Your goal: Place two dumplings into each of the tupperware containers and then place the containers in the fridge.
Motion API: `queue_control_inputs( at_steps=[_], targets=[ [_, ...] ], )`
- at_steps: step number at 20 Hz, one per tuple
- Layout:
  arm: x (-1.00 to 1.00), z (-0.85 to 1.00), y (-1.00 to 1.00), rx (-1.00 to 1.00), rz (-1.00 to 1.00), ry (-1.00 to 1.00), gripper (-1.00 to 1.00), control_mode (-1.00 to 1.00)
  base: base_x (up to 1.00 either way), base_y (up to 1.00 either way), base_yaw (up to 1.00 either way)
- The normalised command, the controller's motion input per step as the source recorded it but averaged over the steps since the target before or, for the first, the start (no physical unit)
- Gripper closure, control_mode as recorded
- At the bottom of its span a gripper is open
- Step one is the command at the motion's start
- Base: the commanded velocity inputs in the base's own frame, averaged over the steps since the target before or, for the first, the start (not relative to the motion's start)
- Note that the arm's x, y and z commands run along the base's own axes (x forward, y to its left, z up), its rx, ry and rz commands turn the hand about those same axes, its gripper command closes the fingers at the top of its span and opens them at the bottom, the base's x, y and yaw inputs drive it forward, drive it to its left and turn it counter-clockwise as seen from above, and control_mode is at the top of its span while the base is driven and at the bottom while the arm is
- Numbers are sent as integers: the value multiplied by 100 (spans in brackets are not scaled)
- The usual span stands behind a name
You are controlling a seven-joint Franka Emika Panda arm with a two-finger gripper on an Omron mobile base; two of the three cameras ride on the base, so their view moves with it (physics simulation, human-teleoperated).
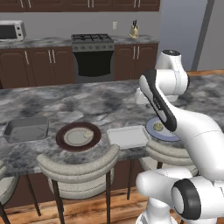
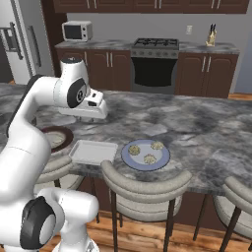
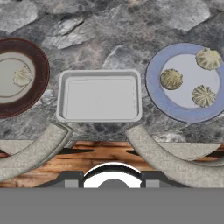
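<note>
A grey marbled stone worktop (image 1: 52, 103) carries a dark grey rectangular tray (image 1: 26, 129), a whitish rectangular tray (image 3: 99, 96), a brown-rimmed round plate (image 3: 38, 70) with one pale pleated dumpling (image 3: 22, 77), and a blue-rimmed round plate (image 3: 154, 89) with three dumplings (image 3: 171, 79). The end effector (image 2: 93, 106) hovers above; I cannot tell how its fingers stand.

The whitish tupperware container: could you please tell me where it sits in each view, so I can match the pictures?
Left base view: whitish tupperware container at the counter's near edge, right of centre.
Right base view: lower left.
Hand view: centre.
Shared landmark: the blue-rimmed plate lies just right of it in all three.
</note>
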Motion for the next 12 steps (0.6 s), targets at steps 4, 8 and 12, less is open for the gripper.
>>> queue_control_inputs(
  at_steps=[4,8,12],
  targets=[
    [0,0,0,0,0,0,-100,-100,0,0,0],
    [0,-2,-25,0,0,1,-100,-100,0,0,0],
    [8,-26,-92,0,0,2,-100,-100,0,0,0]
  ],
)
